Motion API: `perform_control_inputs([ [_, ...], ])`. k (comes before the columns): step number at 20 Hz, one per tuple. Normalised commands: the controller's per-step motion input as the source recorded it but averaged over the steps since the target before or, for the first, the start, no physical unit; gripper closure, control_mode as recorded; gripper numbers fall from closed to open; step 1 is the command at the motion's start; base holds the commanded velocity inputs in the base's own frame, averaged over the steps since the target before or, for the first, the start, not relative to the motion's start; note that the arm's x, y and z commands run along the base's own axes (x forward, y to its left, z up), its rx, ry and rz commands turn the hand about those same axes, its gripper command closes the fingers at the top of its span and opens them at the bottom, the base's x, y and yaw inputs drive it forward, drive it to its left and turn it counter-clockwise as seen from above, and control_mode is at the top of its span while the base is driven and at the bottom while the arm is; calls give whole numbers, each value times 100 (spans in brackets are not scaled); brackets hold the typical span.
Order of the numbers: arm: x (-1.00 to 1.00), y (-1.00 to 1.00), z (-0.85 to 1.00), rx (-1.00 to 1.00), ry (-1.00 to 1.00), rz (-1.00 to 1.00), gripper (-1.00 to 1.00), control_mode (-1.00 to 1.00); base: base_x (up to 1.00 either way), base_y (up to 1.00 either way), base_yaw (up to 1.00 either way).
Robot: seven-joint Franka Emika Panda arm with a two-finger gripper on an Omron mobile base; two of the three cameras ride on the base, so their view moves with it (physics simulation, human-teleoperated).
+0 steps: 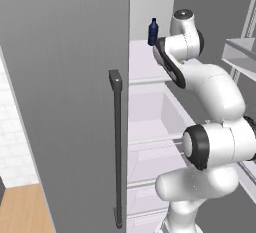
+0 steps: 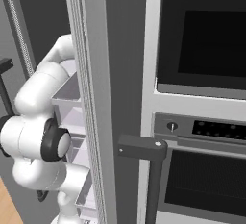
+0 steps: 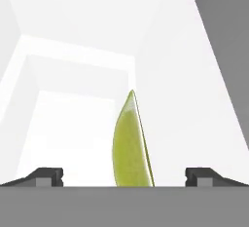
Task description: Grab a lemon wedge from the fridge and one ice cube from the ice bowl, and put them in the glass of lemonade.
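From the left base view, the arm (image 1: 210,127) rises at the lower right, folds at the elbow and reaches forward into the open fridge (image 1: 65,102), past its white shelves. A dark blue bottle (image 1: 153,31) stands far back on an upper shelf (image 1: 142,62).

From the right base view, the arm (image 2: 38,136) bends behind the edge of the fridge door (image 2: 93,98); the oven (image 2: 202,122) stands to the right.

In the hand view, the pincer (image 3: 124,177) stands wide open, holding nothing. The wedge (image 3: 130,143) lies between its tips (image 3: 46,176), nearer the middle, on the white shelf (image 3: 73,123). Its long axis runs away from the hand, pointed end far.
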Motion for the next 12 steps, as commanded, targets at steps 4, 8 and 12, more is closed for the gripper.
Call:
perform_control_inputs([
  [4,49,-5,-25,0,7,0,-100,-100,0,0,0],
  [8,44,-10,-21,0,5,0,-100,-100,0,0,0],
  [12,6,-12,-43,0,10,0,-100,-100,0,0,0],
])
